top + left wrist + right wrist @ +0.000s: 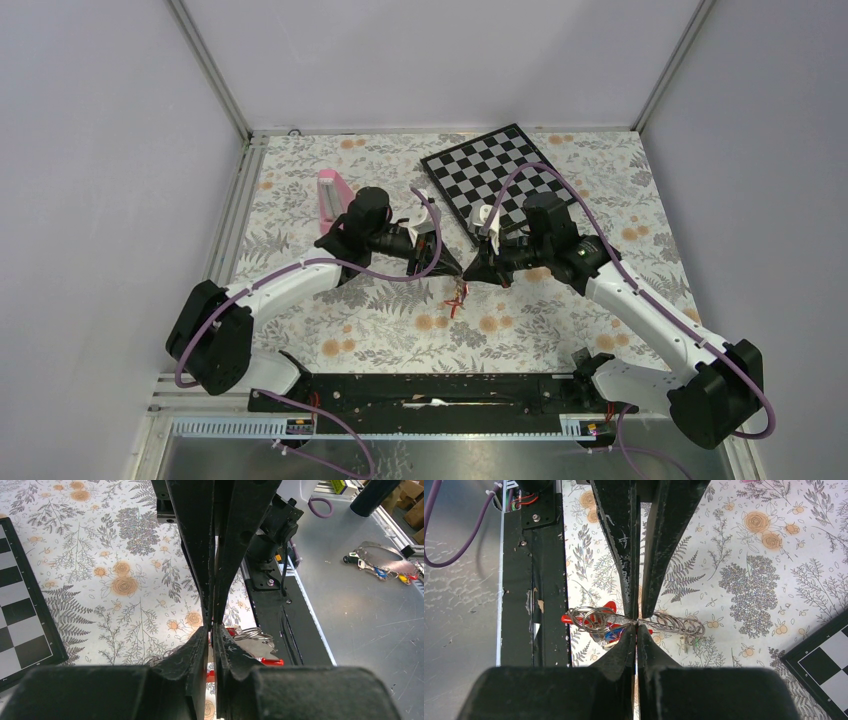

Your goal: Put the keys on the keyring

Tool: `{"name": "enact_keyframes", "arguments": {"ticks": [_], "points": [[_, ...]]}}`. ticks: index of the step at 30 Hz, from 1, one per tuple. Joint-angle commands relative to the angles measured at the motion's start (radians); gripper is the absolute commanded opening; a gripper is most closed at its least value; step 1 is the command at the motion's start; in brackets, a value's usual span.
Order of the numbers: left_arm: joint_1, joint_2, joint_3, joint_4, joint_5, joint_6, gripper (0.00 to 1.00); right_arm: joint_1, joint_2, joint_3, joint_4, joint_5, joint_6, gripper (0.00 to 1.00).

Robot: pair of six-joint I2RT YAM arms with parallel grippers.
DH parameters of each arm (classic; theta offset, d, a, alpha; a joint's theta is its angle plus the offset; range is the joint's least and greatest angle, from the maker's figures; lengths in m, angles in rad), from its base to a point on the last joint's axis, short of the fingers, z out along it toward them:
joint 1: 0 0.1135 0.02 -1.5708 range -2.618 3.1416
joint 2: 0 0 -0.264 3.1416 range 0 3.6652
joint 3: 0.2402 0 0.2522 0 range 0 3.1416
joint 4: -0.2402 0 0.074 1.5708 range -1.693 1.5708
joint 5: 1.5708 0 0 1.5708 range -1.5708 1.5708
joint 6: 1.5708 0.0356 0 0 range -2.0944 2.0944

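Right wrist: jaws pinch the keys by their wire rings, which stick out either side

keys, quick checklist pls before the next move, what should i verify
1. Right claw shut on the wire rings: ok.
2. Left claw gripping something: cannot tell, its fingers are nearly together.
3. Claw tips apart from each other: not ok, tip to tip with almost no gap.
4. Keys threaded on the keyring: cannot tell, all bunched together.
5. Checkerboard and pink block away from the bundle: ok.
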Motion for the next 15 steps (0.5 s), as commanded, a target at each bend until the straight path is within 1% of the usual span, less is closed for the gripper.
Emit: {"name": "enact_keyframes", "arguments": {"ticks": [1,6,15], "points": [[-0.004,0.003,-0.006,0.026,0.009,0.02,0.14,-0.004,-0.017,0.028,0.043,-0.004,0.014,0.0],[-0.008,0.003,-0.012,0.025,0.012,0.02,0.2,-0.004,-0.019,0.03,0.043,0.003,0.015,0.0],[-0.011,0.008,-0.012,0.019,0.014,0.023,0.19,-0.003,-0.019,0.031,0.044,0.004,0.017,0.0]]}}
